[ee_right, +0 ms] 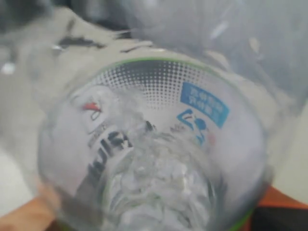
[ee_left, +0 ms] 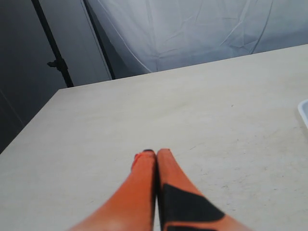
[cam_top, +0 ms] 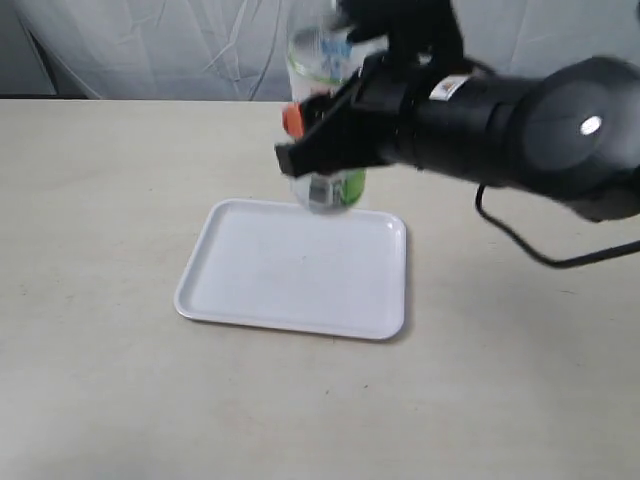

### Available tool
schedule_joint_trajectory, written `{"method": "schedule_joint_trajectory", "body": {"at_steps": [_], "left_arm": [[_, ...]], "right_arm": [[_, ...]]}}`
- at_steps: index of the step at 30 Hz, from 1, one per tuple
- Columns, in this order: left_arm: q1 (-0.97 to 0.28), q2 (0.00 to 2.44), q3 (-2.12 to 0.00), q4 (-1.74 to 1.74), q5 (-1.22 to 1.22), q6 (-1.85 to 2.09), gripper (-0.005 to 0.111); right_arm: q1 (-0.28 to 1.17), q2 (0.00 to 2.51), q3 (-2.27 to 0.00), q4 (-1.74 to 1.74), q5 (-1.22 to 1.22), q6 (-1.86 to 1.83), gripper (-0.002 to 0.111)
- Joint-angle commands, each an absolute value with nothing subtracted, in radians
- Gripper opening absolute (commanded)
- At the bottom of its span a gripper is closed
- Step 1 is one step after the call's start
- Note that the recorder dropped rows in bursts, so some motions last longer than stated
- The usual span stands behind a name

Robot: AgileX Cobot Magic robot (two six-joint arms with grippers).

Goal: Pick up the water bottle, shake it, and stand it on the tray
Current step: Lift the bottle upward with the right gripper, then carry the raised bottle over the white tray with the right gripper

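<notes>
While right jaws grip the water bottle (cam_top: 330, 192) — near the tray (cam_top: 300, 275) — left jaws sit closed.

Right gripper (cam_top: 300, 140) raised, jaws clamped, left gripper (ee_left: 153, 155) closed

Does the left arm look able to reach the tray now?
Probably yes: only bare table lies between the left gripper and the tray; the right gripper holds the water bottle near its rim.

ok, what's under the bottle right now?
The water bottle, gripped by the right gripper, hangs above the far rim of the white tray. Its base is clear of the rim; the arm covers its middle.
</notes>
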State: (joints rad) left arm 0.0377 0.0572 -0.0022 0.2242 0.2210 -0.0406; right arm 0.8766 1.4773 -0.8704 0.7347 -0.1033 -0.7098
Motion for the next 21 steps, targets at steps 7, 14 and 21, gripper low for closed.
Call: {"method": "schedule_joint_trajectory", "body": {"at_steps": [7,14,21], "left_arm": [[0.038,0.053,0.000,0.225,0.208,-0.045,0.000],[0.038,0.053,0.000,0.225,0.208,-0.045,0.000],[0.038,0.053,0.000,0.225,0.208,-0.045,0.000]], "right_arm": [[0.875,1.373,-0.913,0.742,-0.131,-0.707,-0.001],[0.875,1.520,-0.841,0.750,-0.027,-0.703,-0.001],[0.878,1.386,-0.932,0.746,-0.096,-0.707,-0.001]]}}
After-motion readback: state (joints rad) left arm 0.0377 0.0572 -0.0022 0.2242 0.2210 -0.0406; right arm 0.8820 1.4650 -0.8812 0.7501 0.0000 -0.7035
